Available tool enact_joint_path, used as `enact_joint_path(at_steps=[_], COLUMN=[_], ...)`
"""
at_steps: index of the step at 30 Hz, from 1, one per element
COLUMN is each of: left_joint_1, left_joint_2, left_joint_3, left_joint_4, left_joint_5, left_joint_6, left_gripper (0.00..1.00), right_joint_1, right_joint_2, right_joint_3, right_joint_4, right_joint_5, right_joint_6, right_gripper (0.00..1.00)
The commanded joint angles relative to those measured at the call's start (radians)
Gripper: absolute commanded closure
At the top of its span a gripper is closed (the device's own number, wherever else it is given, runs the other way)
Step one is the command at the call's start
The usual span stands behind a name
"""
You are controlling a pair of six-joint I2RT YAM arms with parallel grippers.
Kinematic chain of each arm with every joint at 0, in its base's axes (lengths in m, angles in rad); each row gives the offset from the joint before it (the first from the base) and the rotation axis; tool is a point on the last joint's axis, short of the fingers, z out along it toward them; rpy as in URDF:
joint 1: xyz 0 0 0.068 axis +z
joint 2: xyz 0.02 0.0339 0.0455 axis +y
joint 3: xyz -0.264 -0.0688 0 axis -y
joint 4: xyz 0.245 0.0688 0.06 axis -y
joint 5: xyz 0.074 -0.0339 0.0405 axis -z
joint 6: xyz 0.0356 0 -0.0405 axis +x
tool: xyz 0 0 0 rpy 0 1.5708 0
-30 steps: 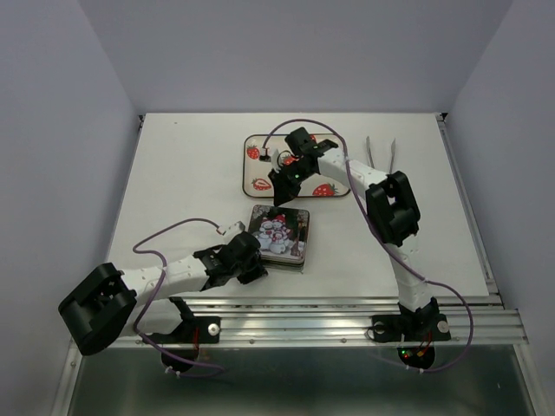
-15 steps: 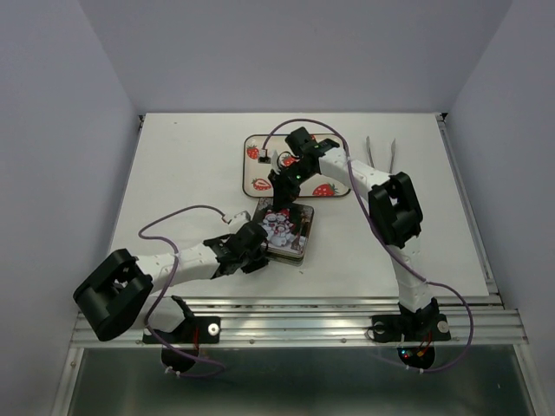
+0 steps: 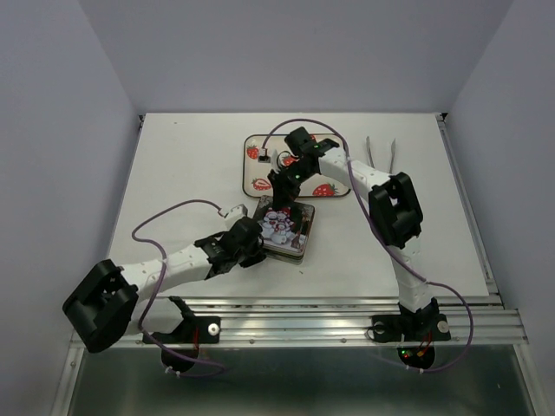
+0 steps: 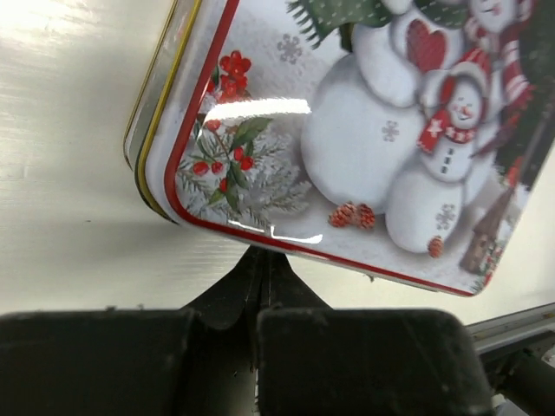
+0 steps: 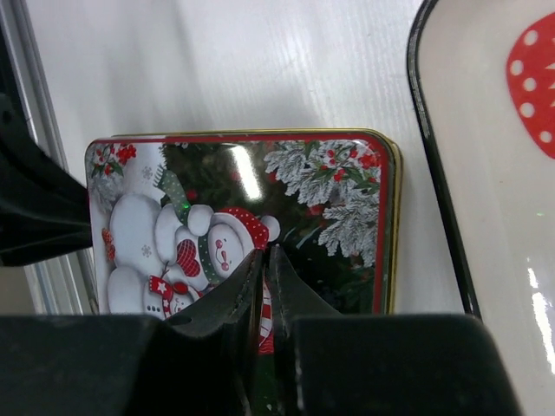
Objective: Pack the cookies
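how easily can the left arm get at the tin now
Probably yes: the left end effector, shut, is at the near edge of the tin, nothing between. The right end effector, shut, is over its middle.

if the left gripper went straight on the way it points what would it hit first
The snowman tin: the left gripper aims its shut tips at the tin's near edge, seemingly at or just short of it; depth is unclear.

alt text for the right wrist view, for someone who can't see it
A square tin with a snowman-printed lid lies closed on the white table, filling the middle of the view. The right gripper, its fingers together, points at the lid from the bottom edge. On the right is part of a dark-rimmed tray with a red strawberry print.
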Motion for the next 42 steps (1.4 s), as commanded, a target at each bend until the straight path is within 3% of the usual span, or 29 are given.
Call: enact_joint_path(at_steps=[1, 6, 12, 16, 22, 30, 33, 39, 42], left_joint_1=[0.008, 0.008, 0.008, 0.009, 0.057, 0.167, 0.172, 0.172, 0.172], left_joint_2=[-0.095, -0.204, -0.305, -0.33, -0.268, -0.141, -0.049, 0.021, 0.046], left_joint_3=[-0.01, -0.007, 0.003, 0.119, 0.249, 0.274, 0.285, 0.193, 0.179], left_joint_4=[-0.048, -0.147, -0.275, -0.358, -0.362, -0.194, -0.174, -0.105, -0.137], left_joint_5=[-0.059, -0.065, -0.04, -0.175, -0.267, -0.154, -0.071, 0.027, 0.055], left_joint_6=[0.014, -0.016, -0.05, -0.053, 0.046, 0.198, 0.238, 0.237, 0.225], left_gripper=[0.93, 0.92, 0.91, 0.82, 0.79, 0.79, 0.86, 0.88, 0.93], right_joint_1=[0.014, 0.014, 0.014, 0.027, 0.079, 0.133, 0.133, 0.133, 0.133], right_joint_2=[-0.118, -0.208, -0.292, -0.369, -0.501, -0.568, -0.539, -0.492, -0.467], right_joint_3=[-0.004, -0.067, -0.122, -0.247, -0.474, -0.656, -0.677, -0.748, -0.78], right_joint_4=[0.123, 0.252, 0.272, 0.257, 0.303, 0.355, 0.366, 0.371, 0.369], right_joint_5=[0.086, 0.136, 0.186, 0.2, 0.281, 0.315, 0.286, 0.321, 0.295], right_joint_6=[0.115, 0.172, 0.184, 0.177, 0.199, 0.25, 0.271, 0.302, 0.33], right_gripper=[0.87, 0.84, 0.84, 0.85, 0.87, 0.88, 0.89, 0.9, 0.91])
